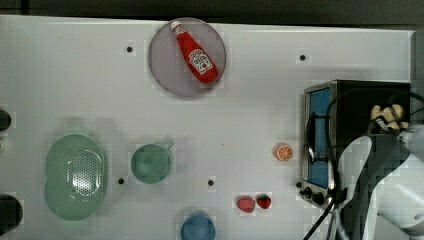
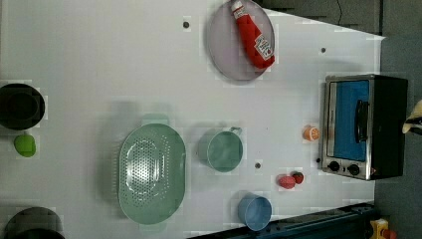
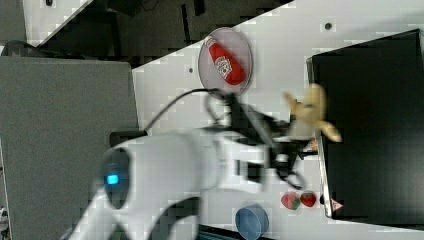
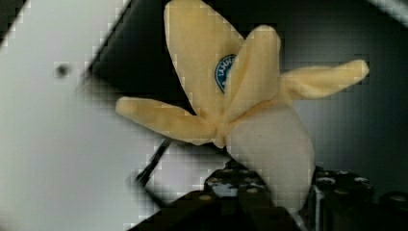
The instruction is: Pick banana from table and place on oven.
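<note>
Wrist view: the banana (image 4: 250,110), pale yellow with splayed peel flaps and a blue sticker, sits clamped in the gripper (image 4: 269,192) over the black oven (image 4: 337,120).

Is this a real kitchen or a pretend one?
Probably a pretend one, set up on a white table for a robot to practise. There is a small oven, a ketchup bottle on a plate, and the pincer holds a toy banana.
</note>
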